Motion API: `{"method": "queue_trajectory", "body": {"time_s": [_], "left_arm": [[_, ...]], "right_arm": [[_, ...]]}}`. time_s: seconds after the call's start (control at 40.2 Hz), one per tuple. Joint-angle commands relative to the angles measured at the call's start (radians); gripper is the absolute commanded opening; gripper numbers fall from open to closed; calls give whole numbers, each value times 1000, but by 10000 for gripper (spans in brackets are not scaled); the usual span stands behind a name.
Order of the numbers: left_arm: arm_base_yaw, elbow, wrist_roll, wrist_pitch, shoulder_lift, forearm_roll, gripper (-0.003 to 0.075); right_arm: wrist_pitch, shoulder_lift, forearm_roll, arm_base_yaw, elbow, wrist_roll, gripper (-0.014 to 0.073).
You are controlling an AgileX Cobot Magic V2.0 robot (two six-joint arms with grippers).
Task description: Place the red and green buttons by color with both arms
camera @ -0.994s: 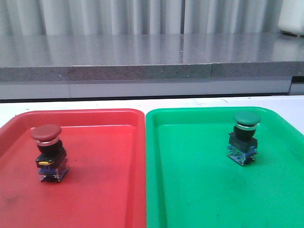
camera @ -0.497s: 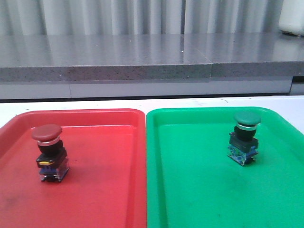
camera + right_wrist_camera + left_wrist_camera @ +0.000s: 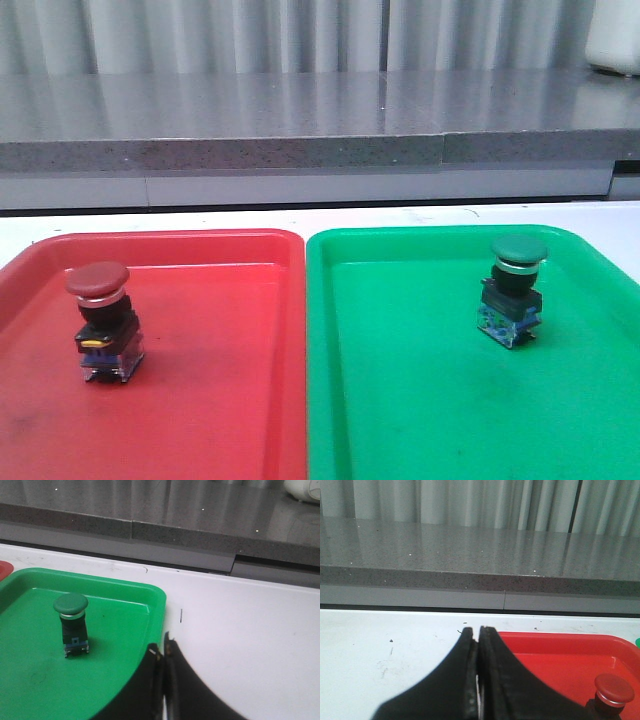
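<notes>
Two trays, two buttons, two claws, and here is how they sit across the white worktop (image 3: 420,214). Starting on the left, the left claw (image 3: 478,630) shows only in its own wrist view: both black fingers pressed tip to tip, a hairline seam between them, nothing gripped. It hangs over bare worktop just outside the red tray's outer edge, clear of everything.

Next, the one red tray (image 3: 200,400), lying flat. On it stands the one red button (image 3: 102,322), upright, dark red mushroom cap on top, black body with a yellow mark, clear base down on the tray floor. It is in the tray's left half, well away from the rim all round. The left wrist view catches just its cap and collar at the frame's corner.

The red tray's rim runs right alongside the one green tray (image 3: 420,400), the two edges touching or nearly so down the middle of the front view.

On the green tray stands the one green button (image 3: 514,292), upright too, dark green cap, silver collar, black body, blue-tinted base. It is toward the tray's far right part.

Last, the right claw (image 3: 163,650): fingers closed together, empty, poised over the green tray's outer rim where it meets bare worktop, near the green button but apart from it.
</notes>
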Motion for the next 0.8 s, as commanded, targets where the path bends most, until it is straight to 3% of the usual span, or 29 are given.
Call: {"method": "queue_trajectory", "body": {"time_s": [0.0, 0.447, 0.646, 0.77], "left_arm": [[2, 24, -5, -87, -16, -10, -20], [2, 24, -5, -87, -15, -10, -20], [2, 24, -5, -87, -15, -10, -20], [2, 24, -5, -87, -15, -10, -20]], "right_arm": [[-152, -30, -1, -10, 29, -7, -70], [-193, -39, 0, -11, 48, -6, -70], [-211, -40, -12, -11, 48, 131, -69], [-212, -40, -29, -11, 49, 142, -69]]}}
